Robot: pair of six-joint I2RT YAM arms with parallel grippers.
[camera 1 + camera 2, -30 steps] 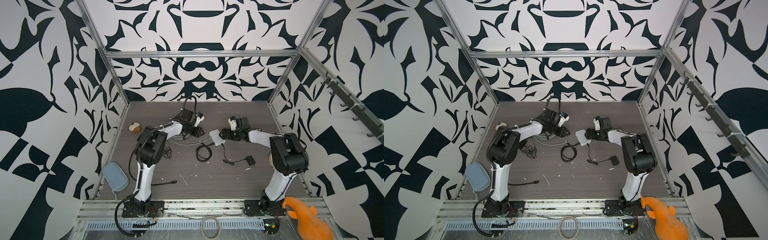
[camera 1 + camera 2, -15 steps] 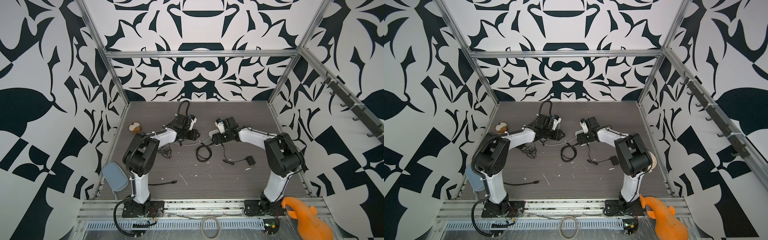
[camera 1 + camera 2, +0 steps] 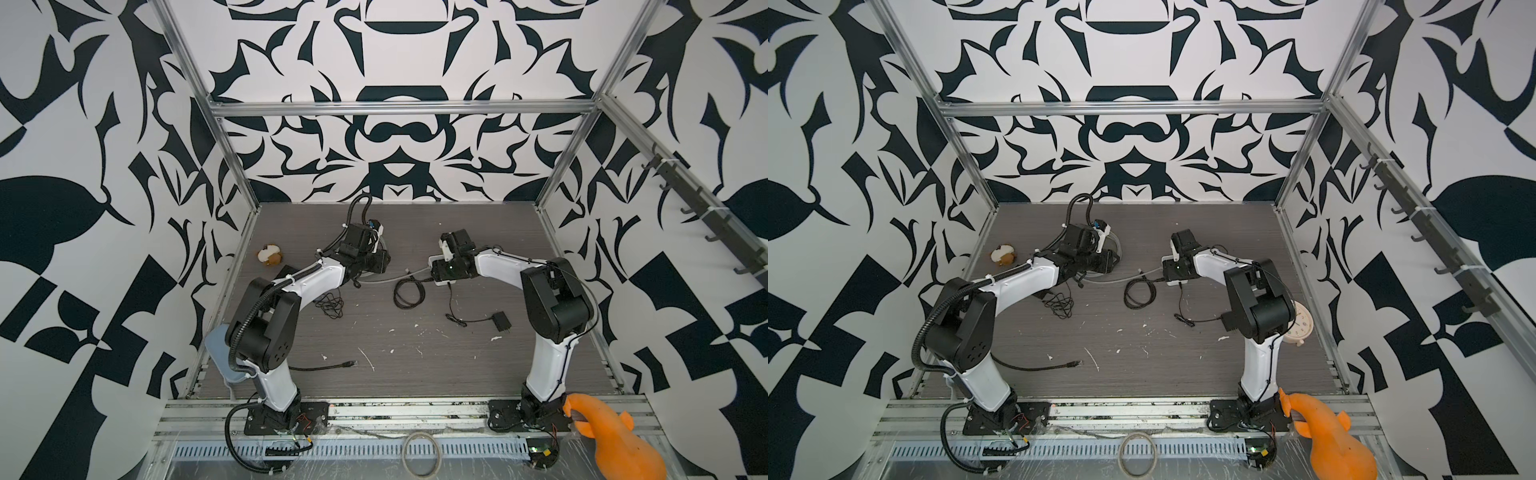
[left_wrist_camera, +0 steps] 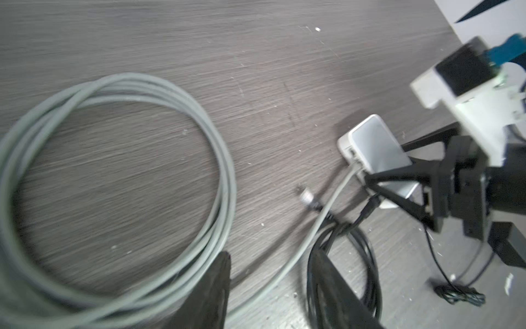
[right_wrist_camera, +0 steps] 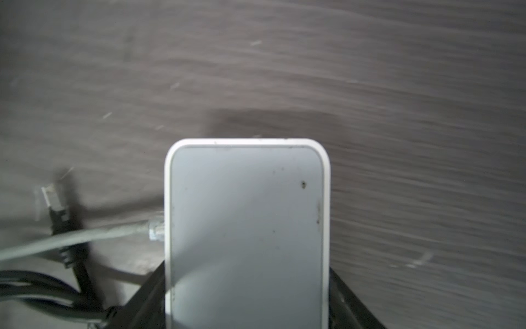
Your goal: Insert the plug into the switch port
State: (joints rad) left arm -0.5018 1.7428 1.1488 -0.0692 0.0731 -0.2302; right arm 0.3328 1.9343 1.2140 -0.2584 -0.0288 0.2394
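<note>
Mid-table, right gripper (image 5: 247, 267) pinches white rectangular plastic switch box (image 5: 247, 213) by both long sides, over grey wood-grain tabletop (image 3: 415, 232). Clear plug (image 5: 156, 229) of grey round cable (image 4: 222, 159) sits in a side port of the box. Left gripper (image 4: 270, 256) is by the cable coil, fingers (image 4: 213, 296) spread, clamping nothing. Black cable's loose plug (image 5: 51, 196) lies just beside the box.

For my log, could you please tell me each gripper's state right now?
Left gripper: open, holding nothing, above the coiled grey cable.
Right gripper: straddling the flat white plastic switch; grip cannot be told.
</note>
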